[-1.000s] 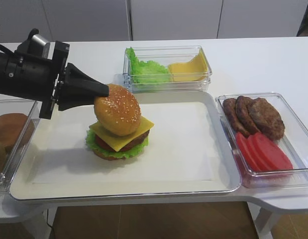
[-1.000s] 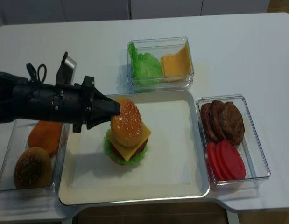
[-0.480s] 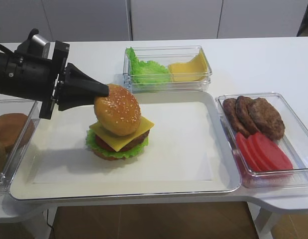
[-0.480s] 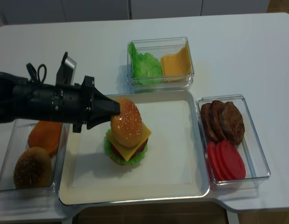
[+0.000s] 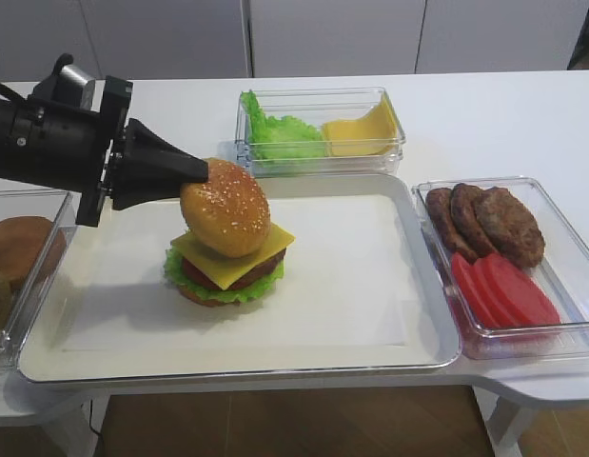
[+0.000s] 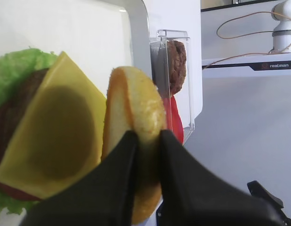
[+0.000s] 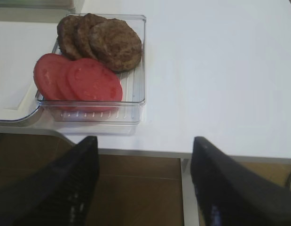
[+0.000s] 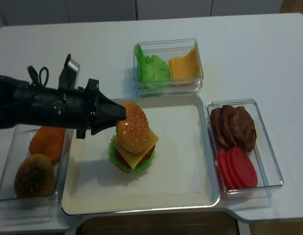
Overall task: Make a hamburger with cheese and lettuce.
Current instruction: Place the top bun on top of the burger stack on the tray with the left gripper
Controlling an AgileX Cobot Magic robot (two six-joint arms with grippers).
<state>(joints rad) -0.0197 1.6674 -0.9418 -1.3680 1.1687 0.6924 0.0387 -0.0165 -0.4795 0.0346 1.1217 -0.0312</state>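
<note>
The hamburger [image 5: 225,270] stands on the white tray [image 5: 370,314]: bottom bun, ruffled green lettuce [image 5: 180,276], dark patty and a square yellow cheese slice [image 5: 275,238]. My left gripper [image 5: 201,172] is shut on the rim of a sesame-seeded top bun [image 5: 225,208], held tilted on edge just above the cheese. In the left wrist view the fingers [image 6: 121,169] pinch the bun [image 6: 131,117] beside the cheese [image 6: 56,127] and lettuce [image 6: 16,70]. My right gripper [image 7: 144,155] is open and empty beyond the table's front edge, not seen in the exterior views.
A clear box [image 5: 389,143] behind the tray holds loose lettuce [image 5: 275,133] and cheese slices [image 5: 361,129]. A box [image 5: 579,276] at the right holds patties [image 5: 489,224] and tomato slices [image 5: 503,290]. A box [image 8: 4,166] at the left holds buns [image 8: 34,176].
The left gripper has lifted the top bun very slightly; otherwise nothing has visibly moved.
</note>
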